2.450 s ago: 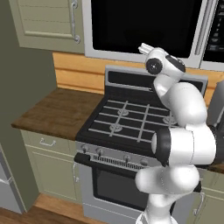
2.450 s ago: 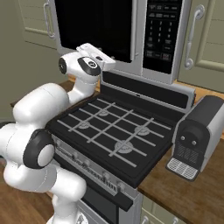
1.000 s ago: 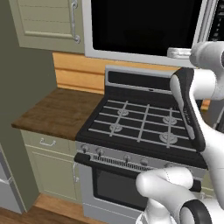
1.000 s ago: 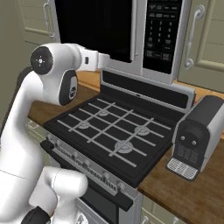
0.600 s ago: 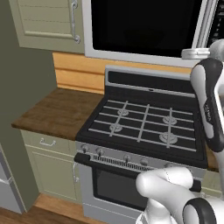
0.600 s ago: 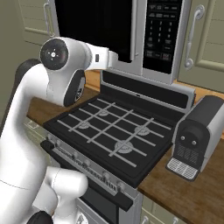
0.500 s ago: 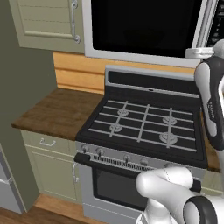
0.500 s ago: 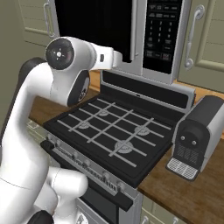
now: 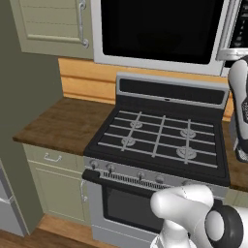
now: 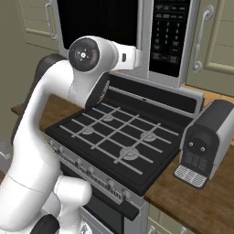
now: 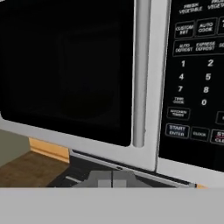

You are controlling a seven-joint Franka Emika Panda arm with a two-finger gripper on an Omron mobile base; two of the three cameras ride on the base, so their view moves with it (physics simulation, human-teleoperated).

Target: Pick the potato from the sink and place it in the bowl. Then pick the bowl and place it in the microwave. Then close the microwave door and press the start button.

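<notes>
Microwave (image 10: 137, 36) stands shut above the stove (image 10: 119, 141), its door (image 9: 160, 29) flush and black window dark, as the gripper (image 11: 112, 178) hangs before it with jaws pressed together and nothing between them. Seen from the hand, the door's upright handle (image 11: 141, 74) rises just above the fingertips, and the button panel (image 11: 197, 78) lies up and to their right. Beside the stove, a coffee machine (image 10: 208, 139) sits on the wooden counter (image 9: 58, 126).

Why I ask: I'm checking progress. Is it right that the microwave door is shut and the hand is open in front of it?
Not quite. The microwave door is shut, but the hand is shut too; the hand view shows its fingertips together below the door.
</notes>
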